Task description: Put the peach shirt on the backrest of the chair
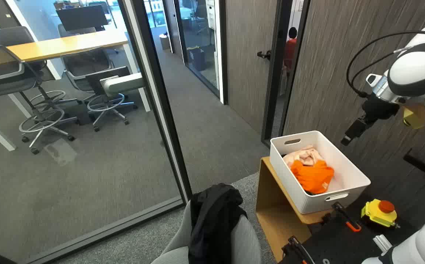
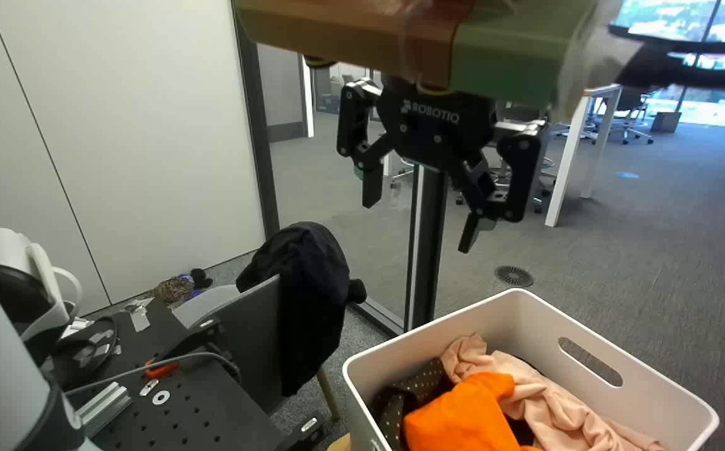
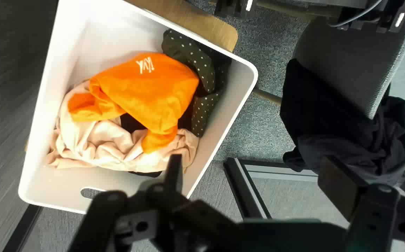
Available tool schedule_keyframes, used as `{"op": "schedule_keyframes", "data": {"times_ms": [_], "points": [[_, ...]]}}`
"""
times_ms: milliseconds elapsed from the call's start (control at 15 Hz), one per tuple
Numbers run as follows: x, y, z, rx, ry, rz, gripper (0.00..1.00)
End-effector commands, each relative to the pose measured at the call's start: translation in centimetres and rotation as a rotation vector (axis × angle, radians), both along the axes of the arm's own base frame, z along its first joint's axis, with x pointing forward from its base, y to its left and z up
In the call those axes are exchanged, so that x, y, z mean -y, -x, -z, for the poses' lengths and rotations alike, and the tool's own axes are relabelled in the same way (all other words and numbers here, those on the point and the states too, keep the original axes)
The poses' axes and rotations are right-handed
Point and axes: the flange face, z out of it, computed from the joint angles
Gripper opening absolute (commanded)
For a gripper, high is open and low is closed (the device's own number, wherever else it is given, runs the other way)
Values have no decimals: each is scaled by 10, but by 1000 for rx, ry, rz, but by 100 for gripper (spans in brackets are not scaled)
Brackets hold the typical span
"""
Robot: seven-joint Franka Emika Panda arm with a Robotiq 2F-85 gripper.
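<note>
The peach shirt lies crumpled in a white bin, partly under an orange garment. It also shows in an exterior view and in the wrist view. The grey chair stands beside the bin; its backrest has a black garment draped over it. The backrest also shows at the right of the wrist view. My gripper is open and empty, in the air above the level of the bin. Its fingers are wide apart and touch nothing.
A dark polka-dot garment lies in the bin beside the orange one. The bin stands on a wooden stand. A black-framed glass wall rises behind the chair. A yellow stop-button box and a black perforated table are near the robot base.
</note>
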Motion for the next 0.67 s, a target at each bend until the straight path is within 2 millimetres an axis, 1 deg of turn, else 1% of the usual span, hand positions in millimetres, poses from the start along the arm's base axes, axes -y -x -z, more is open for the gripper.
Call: {"op": "schedule_keyframes", "data": {"times_ms": [0, 400, 533, 600], "points": [[0, 0, -1, -1, 0, 0, 100], [0, -2, 0, -1, -1, 17, 100], [0, -12, 3, -3, -13, 104, 100], [-1, -20, 6, -4, -20, 150, 100]]}}
